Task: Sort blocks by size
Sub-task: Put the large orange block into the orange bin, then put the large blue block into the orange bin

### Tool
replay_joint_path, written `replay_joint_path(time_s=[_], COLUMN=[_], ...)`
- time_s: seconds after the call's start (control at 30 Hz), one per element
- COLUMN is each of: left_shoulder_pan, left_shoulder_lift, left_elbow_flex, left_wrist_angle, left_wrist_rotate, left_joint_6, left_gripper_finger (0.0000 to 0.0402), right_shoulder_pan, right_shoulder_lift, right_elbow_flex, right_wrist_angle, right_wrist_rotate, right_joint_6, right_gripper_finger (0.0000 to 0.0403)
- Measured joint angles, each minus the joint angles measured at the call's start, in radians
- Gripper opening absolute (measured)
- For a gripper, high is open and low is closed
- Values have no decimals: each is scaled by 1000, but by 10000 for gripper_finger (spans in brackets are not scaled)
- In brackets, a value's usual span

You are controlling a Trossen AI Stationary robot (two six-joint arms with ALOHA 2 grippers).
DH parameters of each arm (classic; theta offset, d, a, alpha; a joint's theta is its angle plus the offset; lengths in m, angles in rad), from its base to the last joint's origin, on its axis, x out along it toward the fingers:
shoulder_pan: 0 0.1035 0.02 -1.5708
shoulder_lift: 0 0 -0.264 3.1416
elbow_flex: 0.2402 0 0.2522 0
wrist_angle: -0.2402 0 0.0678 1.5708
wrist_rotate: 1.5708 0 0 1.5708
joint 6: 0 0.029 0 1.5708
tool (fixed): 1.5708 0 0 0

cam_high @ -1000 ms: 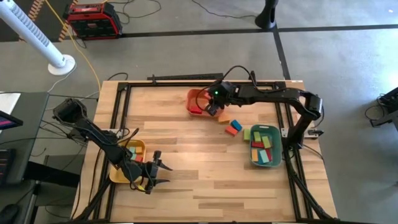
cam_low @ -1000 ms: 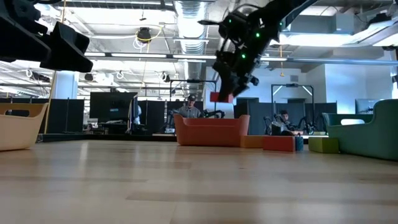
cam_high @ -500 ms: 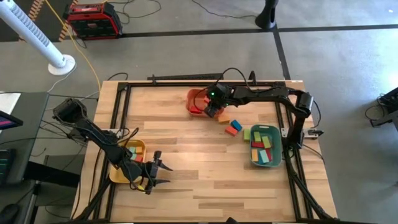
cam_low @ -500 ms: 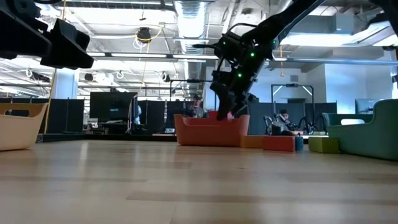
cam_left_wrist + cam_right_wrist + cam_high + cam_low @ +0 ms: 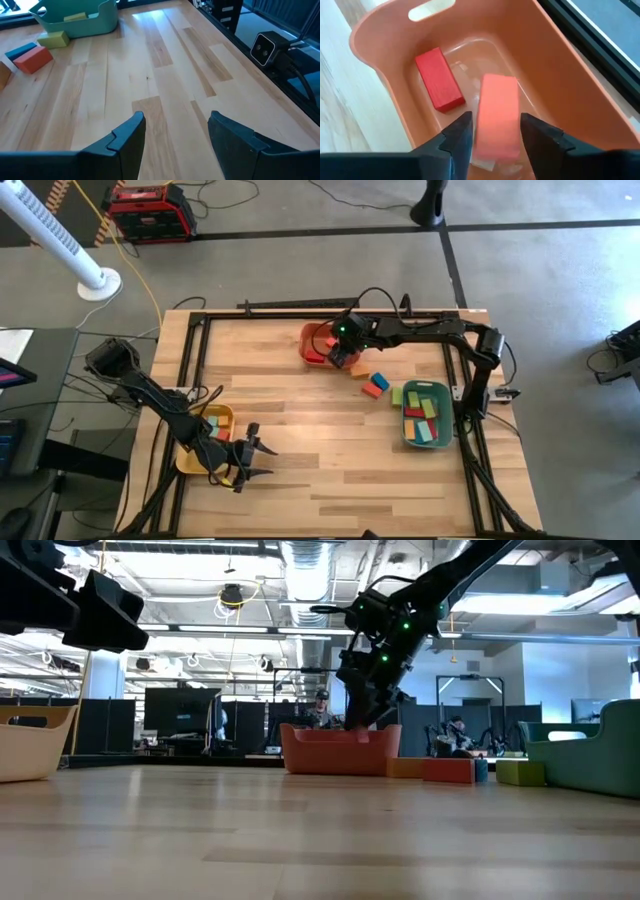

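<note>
Nearest, the left gripper [image 5: 252, 459] is waiting over bare plank worktop [image 5: 330, 450] beside the yellow tray [image 5: 214, 420], jaws parted and empty. Farther back, the right gripper [image 5: 337, 358] is hanging over the orange tray [image 5: 555, 65], jaws opening, a red block [image 5: 494, 116] blurring between them above another red block [image 5: 439, 85]. Beyond, office desks and monitors.

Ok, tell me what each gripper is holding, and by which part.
Left gripper: nothing, open. Right gripper, over the orange tray: a red block sits in it by its long sides; gripped or loose, cannot tell.
</note>
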Motion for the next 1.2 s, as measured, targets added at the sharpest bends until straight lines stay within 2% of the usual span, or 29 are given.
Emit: replay_joint_path(time_s=[0.3,0.47,0.6,0.8,1.0,1.2], left_shoulder_pan=[0,0,0,0,10,27], left_shoulder_lift=[0,0,0,0,0,0], left_elbow_flex=[0,0,0,1,1,1], left_wrist_angle=[-1,-2,-3,-8,-8,-8], left_wrist_rotate=[1,1,1,1,1,1], left_joint_6=[-21,-20,-15,8,38,38], left_gripper_finger=[206,206,206,206,206,206], right_shoulder_pan=[8,32,81,206,302,274], right_shoulder_lift=[-13,-102,-220,-332,-360,-360], right_elbow_flex=[0,0,2,-6,-145,-320], right_wrist_angle=[6,-26,-147,-473,-562,-477], right_wrist_rotate=[-1,5,24,128,144,181], right_joint_6=[0,-14,-4,121,264,371], right_gripper_finger=[228,232,232,232,232,224])
